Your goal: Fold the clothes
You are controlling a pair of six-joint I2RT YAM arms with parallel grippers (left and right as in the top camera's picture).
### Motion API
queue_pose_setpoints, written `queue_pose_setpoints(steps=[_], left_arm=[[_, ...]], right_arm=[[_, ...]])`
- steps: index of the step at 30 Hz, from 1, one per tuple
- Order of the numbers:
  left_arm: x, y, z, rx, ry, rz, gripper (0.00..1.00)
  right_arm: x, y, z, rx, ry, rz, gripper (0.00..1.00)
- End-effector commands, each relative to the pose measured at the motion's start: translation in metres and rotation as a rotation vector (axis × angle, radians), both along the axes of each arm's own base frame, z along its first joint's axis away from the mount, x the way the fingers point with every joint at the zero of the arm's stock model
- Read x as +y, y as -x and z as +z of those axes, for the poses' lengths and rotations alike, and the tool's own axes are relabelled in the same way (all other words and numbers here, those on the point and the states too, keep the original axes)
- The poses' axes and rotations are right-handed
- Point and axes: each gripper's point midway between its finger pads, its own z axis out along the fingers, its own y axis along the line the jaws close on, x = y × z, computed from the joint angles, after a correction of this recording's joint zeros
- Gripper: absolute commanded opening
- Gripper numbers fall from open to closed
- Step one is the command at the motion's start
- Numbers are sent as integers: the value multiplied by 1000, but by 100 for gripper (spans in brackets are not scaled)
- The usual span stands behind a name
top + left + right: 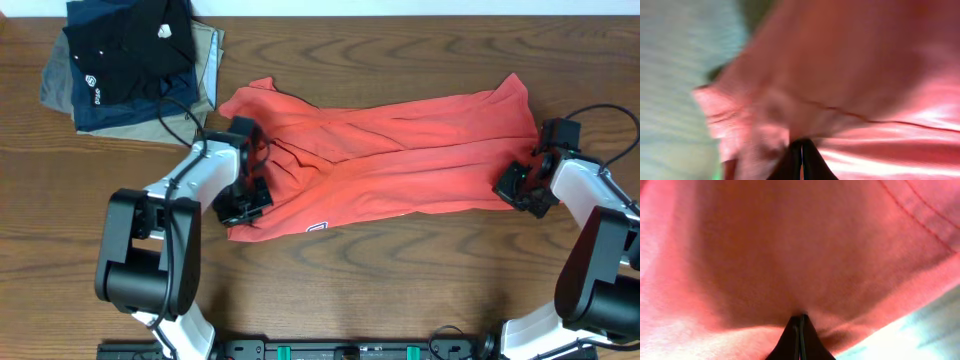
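Overhead, I am seeing the coral-red T-shirt lying rumpled, stretched left to right across the middle of the wooden table. My left gripper is pinching its left end, jaws closed tight on the fabric. My right gripper is clamping the right edge likewise. Folded dark and khaki garments are sitting stacked at the far left corner.
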Motion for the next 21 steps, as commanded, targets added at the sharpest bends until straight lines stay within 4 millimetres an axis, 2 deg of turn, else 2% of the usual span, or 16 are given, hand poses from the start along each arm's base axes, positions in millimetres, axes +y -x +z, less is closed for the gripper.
queue_pose_setpoints(steps=[1, 5, 8, 12, 14, 17, 19, 20, 21], left_arm=[[26, 11, -4, 53, -92, 44, 6], [40, 14, 5, 59, -111, 78, 6], [45, 11, 21, 7, -126, 83, 6], [60, 11, 60, -106, -200, 125, 6], [58, 10, 79, -176, -183, 131, 6], [35, 0, 106, -310, -41, 68, 8], [8, -11, 120, -399, 105, -21, 17], [-7, -18, 126, -440, 177, -69, 25], [-17, -22, 128, -462, 223, -96, 26]], right_arm=[[-18, 23, -7, 74, 22, -108, 1], [-27, 42, -3, 120, -5, -181, 1], [-32, 50, 7, 122, -7, -209, 2], [-39, 61, 36, 83, 14, -248, 1], [-41, 63, 53, 42, 28, -256, 1], [-31, 53, 81, -81, 4, -196, 1], [-19, 42, 97, -166, -28, -135, 1], [-15, 37, 103, -200, -37, -116, 1], [-12, 34, 106, -216, -33, -103, 1]])
